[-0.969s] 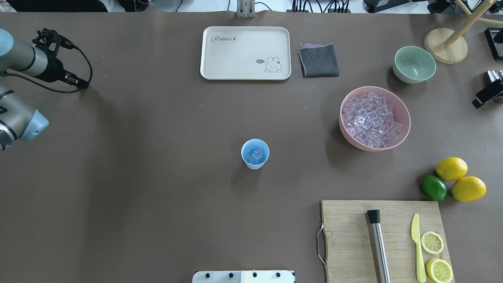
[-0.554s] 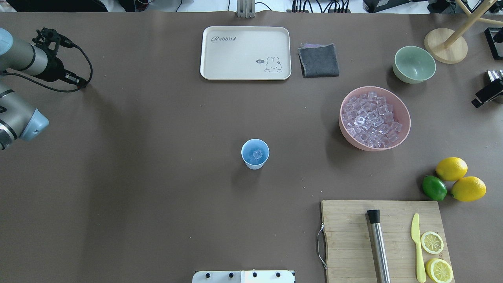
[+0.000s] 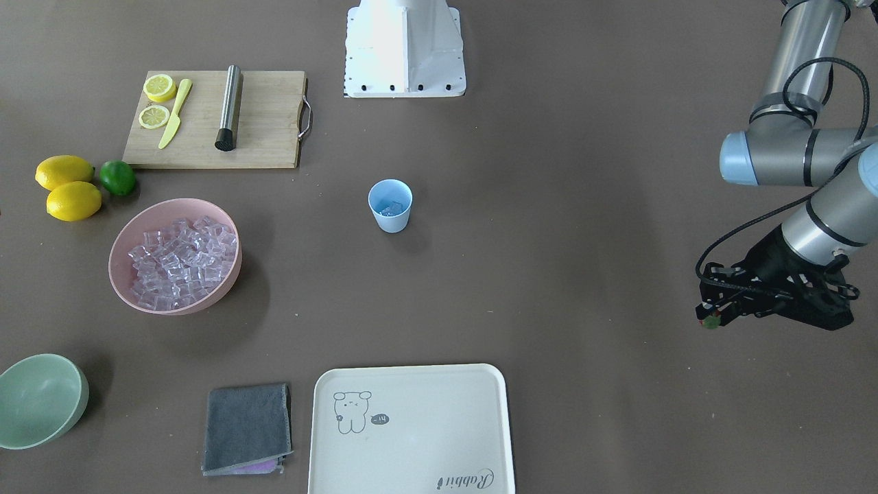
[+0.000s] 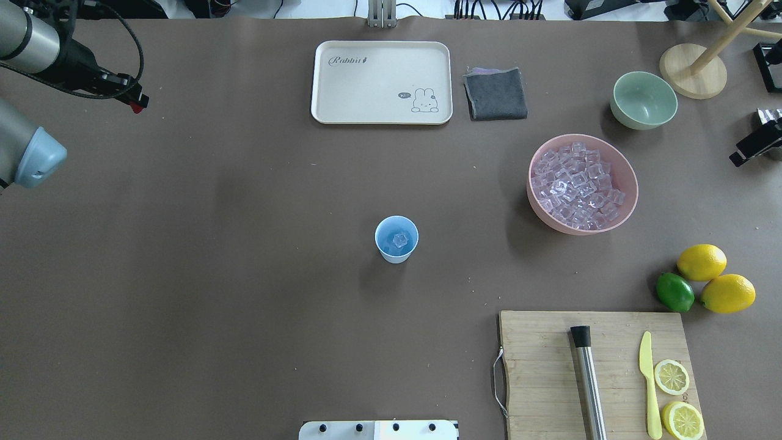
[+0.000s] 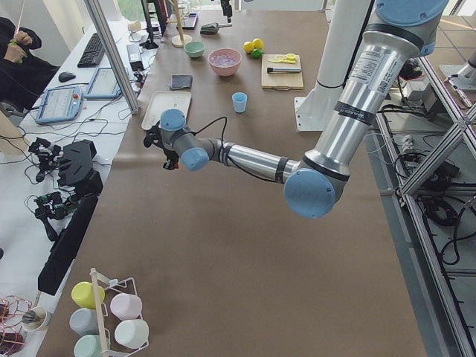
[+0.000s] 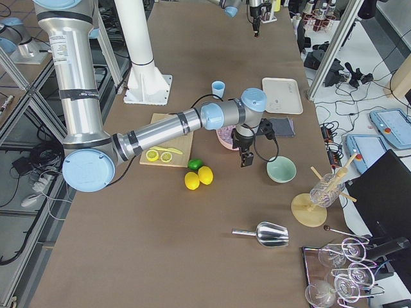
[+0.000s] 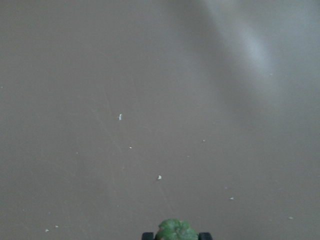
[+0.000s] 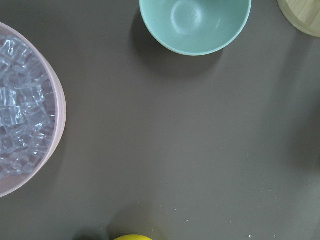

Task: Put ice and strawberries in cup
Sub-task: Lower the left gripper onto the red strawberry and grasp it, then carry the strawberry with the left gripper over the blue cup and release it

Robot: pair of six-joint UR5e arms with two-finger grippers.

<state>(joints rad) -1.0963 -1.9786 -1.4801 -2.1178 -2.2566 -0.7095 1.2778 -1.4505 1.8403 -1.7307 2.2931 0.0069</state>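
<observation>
At ten o'clock the left gripper (image 4: 135, 102), arm cut off, pinches the tiny red green-topped strawberry (image 3: 710, 321). Mid-table, the tapered light blue plastic cup (image 4: 396, 249) holds one glassy ice cube (image 4: 400, 239). At three o'clock the edge clips the right gripper (image 4: 748, 150); whether it is spread I cannot tell.

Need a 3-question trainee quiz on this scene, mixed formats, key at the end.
1. True or false: the small light blue plastic cup holds a clear ice cube.
2. What is the left pincer shut on? A) a round green lime B) the tiny red strawberry with green top C) nothing
3. Fill in: the wide plastic bowl heaped with ice cubes is ____ in colour.

Key: 1 true; 2 B; 3 pink.
</observation>
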